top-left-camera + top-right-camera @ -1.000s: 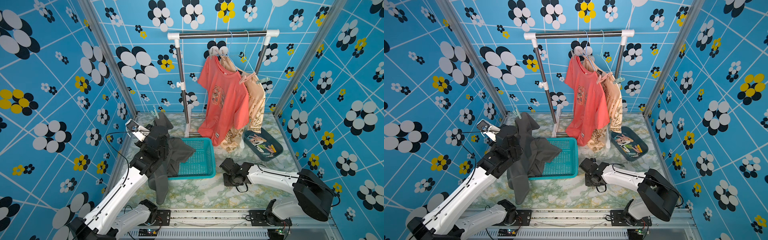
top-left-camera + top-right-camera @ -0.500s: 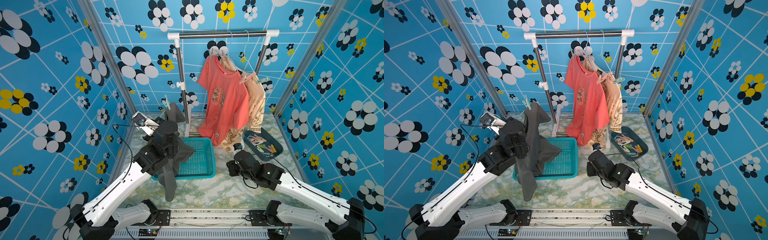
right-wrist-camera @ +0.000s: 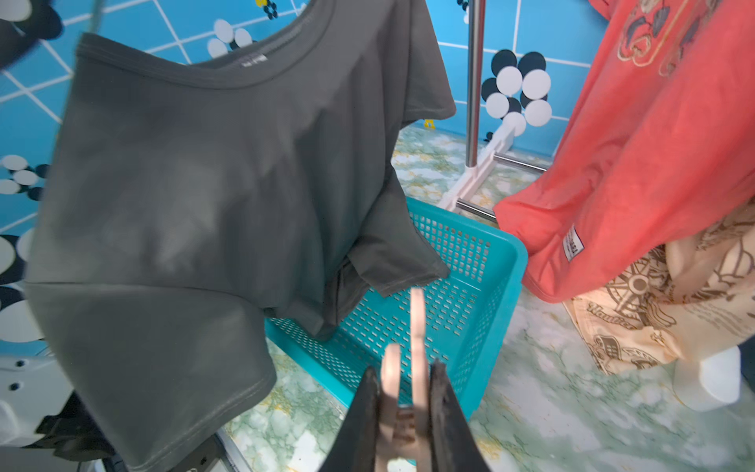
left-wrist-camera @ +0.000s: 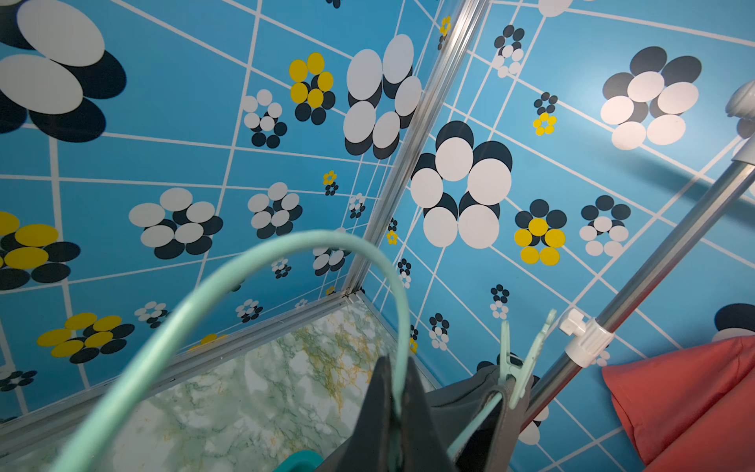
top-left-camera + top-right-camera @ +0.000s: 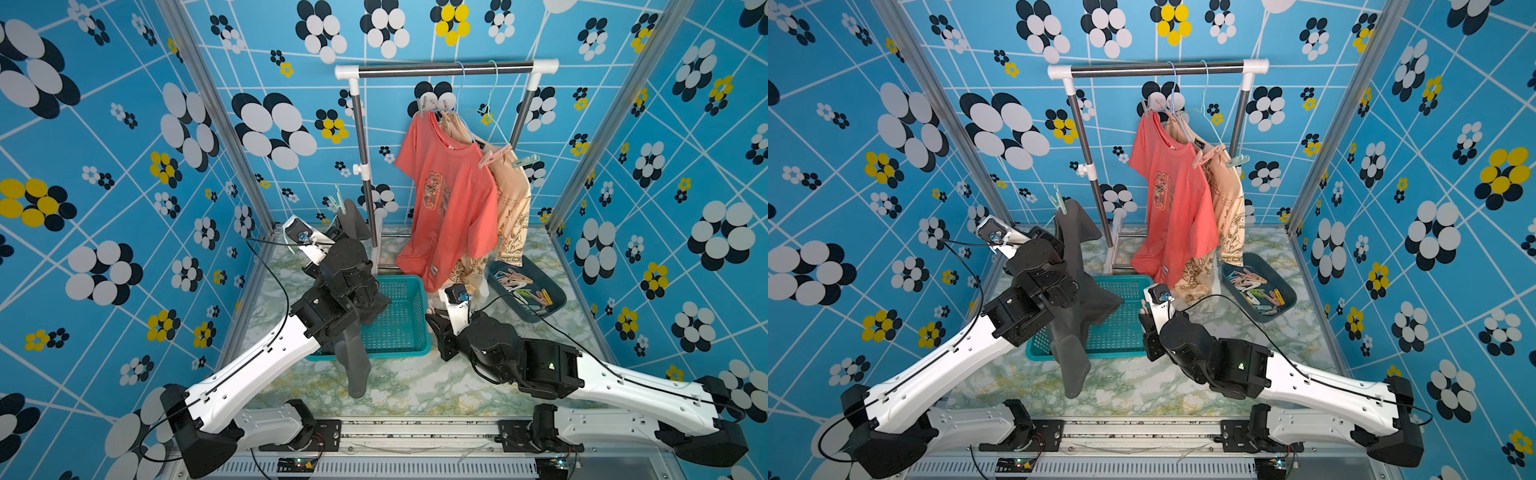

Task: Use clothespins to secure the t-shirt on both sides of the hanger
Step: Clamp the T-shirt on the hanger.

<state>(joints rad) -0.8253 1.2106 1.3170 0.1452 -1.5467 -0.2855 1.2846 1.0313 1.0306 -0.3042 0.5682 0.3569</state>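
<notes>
A dark grey t-shirt (image 5: 354, 365) (image 5: 1074, 291) (image 3: 196, 184) hangs on a mint green hanger (image 4: 286, 253) above the basket's left side. My left gripper (image 4: 394, 365) is shut on the hanger's hook. One mint clothespin (image 4: 527, 359) (image 5: 1057, 201) is clipped on the shirt's far shoulder. The near shoulder shows no pin in the right wrist view. My right gripper (image 3: 402, 367) (image 5: 435, 326) is shut on a pink clothespin (image 3: 417, 323) and points toward the shirt from the basket's right side, apart from it. Several loose clothespins (image 5: 524, 286) lie in a tray.
A teal basket (image 5: 401, 332) sits under the grey shirt. The dark tray (image 5: 557, 301) stands at the right. A clothes rack (image 5: 444, 70) at the back carries a red t-shirt (image 5: 449, 208) and a beige one (image 5: 513, 216), both pinned.
My left gripper has raised the hanger and grey t-shirt and carried them toward the rack. The right arm has swung round, its gripper with the pink clothespin now nearer the basket.
</notes>
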